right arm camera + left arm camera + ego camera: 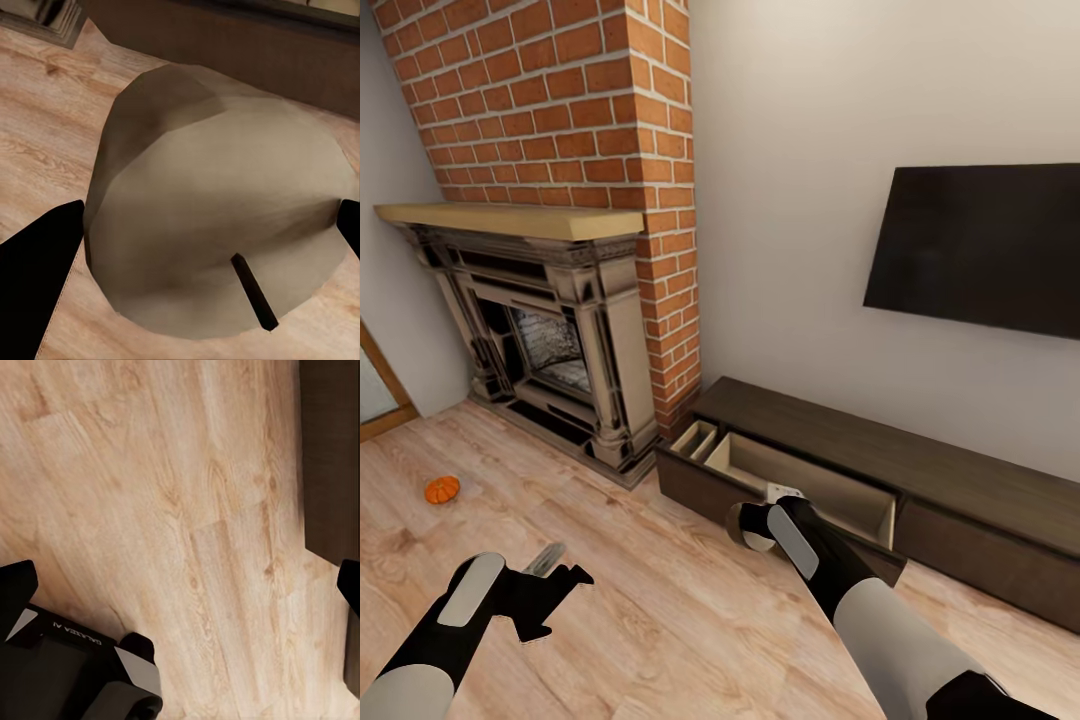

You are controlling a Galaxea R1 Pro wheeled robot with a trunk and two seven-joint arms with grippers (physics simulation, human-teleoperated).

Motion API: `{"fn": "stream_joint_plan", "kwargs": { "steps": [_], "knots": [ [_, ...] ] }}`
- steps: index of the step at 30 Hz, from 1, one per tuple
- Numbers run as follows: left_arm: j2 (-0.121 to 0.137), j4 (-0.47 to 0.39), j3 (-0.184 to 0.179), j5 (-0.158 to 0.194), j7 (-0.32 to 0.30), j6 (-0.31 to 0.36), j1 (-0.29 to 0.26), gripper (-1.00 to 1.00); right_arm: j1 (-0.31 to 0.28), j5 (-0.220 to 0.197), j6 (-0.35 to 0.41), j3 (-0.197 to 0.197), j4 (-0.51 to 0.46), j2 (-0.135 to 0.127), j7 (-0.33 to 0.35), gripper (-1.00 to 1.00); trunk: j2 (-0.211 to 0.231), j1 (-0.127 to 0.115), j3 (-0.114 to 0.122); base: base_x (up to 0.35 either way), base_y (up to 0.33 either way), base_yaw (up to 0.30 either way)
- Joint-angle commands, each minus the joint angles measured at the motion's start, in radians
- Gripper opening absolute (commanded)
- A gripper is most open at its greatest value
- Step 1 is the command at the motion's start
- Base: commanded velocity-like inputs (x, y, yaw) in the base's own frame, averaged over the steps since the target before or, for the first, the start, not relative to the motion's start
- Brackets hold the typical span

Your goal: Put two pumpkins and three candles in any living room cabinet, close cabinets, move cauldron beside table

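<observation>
My right tool [752, 527] pinches a candle [217, 202], its beige body wedged between the two dark fingers with the wick end toward my wrist camera. In the head view it hangs just at the front edge of the open drawer [800, 480] of the long dark cabinet [920, 470]. The drawer front juts out over the wooden floor [660, 620], and my right forearm crosses its near corner, so room on that side is tight. A narrower compartment with dividers sits at the drawer's fireplace end.

My left tool [550, 578] is spread and holds nothing, low above bare floorboards with plenty of free space around it; in its wrist view the dark cabinet edge shows along one side.

One pumpkin [442, 489] lies on the floor well apart from both arms, in front of the fireplace [550, 340]. The brick chimney [560, 100] closes off the cabinet's end, and a dark television [980, 250] hangs on the wall above the cabinet.
</observation>
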Motion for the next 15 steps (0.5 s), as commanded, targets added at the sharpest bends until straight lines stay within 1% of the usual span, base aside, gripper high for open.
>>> {"fn": "stream_joint_plan", "kwargs": {
  "steps": [1, 10, 15],
  "knots": [
    [0.0, 0.0, 0.0, 0.0, 0.0, 0.0, 0.0, 1.0, 0.0, 0.0, 0.0, 0.0, 0.0, 0.0, 0.0, -1.0, 0.0, 0.0, 0.0, 0.284, 0.161, 0.0],
    [0.0, 0.0, -0.001, 0.0, 0.001, 0.0, 0.0, 1.0, 0.0, 0.0, 0.0, 0.001, 0.0, 0.001, 0.0, -1.0, 0.0, 0.0, 0.0, 0.284, 0.16, -0.004],
    [0.0, 0.0, -0.001, 0.0, 0.0, 0.0, 0.0, 1.0, 0.0, -0.001, 0.001, 0.0, 0.0, 0.0, 0.0, -1.0, 0.0, 0.0, 0.0, 0.284, 0.16, -0.202]
  ]
}}
